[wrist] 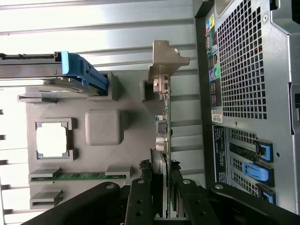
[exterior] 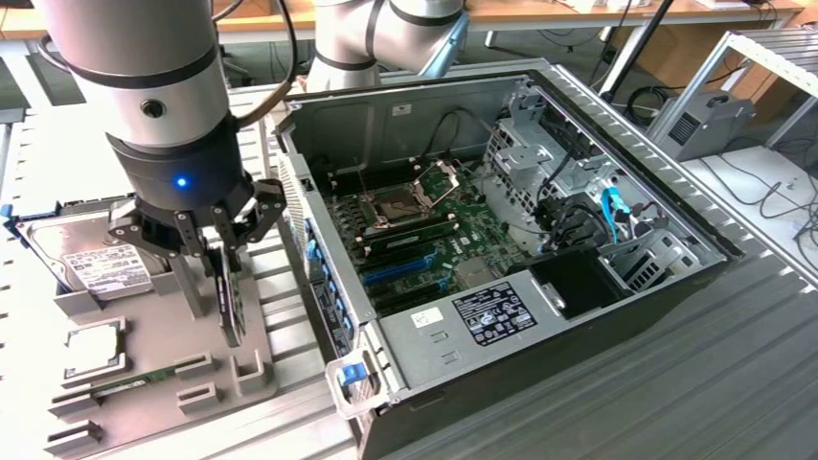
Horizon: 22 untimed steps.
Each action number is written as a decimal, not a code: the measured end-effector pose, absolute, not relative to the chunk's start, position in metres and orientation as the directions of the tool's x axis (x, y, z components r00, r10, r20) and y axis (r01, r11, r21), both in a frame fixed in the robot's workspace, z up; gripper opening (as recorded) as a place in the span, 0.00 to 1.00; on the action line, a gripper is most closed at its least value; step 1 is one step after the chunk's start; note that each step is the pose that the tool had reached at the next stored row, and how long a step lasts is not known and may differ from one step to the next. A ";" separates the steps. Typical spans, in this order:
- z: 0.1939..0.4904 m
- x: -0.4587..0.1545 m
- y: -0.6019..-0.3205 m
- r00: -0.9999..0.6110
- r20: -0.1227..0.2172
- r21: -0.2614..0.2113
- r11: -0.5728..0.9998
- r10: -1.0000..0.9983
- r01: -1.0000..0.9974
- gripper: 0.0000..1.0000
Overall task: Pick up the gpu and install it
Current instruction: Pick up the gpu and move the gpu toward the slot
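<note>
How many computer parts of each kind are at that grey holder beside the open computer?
Hard drive: 1
Processor chip: 1
Memory stick: 1
Gpu, gripped by the tool: 1
Total: 4

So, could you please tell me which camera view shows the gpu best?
The wrist view: the gpu is seen edge-on along its whole length, with the silver bracket plain. The exterior view shows it as a dark upright card in the gripper.

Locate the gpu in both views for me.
Exterior view: the gpu stands edge-on in the hand, at the grey tray, at the exterior view's left.
Wrist view: gpu edge-on between grey tray and computer case.
Shared landmark: the memory stick in the tray.
</note>
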<state>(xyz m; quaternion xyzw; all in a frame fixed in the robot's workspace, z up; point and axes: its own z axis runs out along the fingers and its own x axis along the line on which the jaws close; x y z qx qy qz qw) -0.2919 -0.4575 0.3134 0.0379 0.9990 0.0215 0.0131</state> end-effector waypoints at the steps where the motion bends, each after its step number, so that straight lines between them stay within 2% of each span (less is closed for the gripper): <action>1: 0.314 -0.292 -0.458 -0.997 -0.024 0.044 0.996 0.076 0.075 0.26; 22: 0.319 -0.292 -0.458 -0.997 -0.024 0.044 0.996 0.076 0.075 0.26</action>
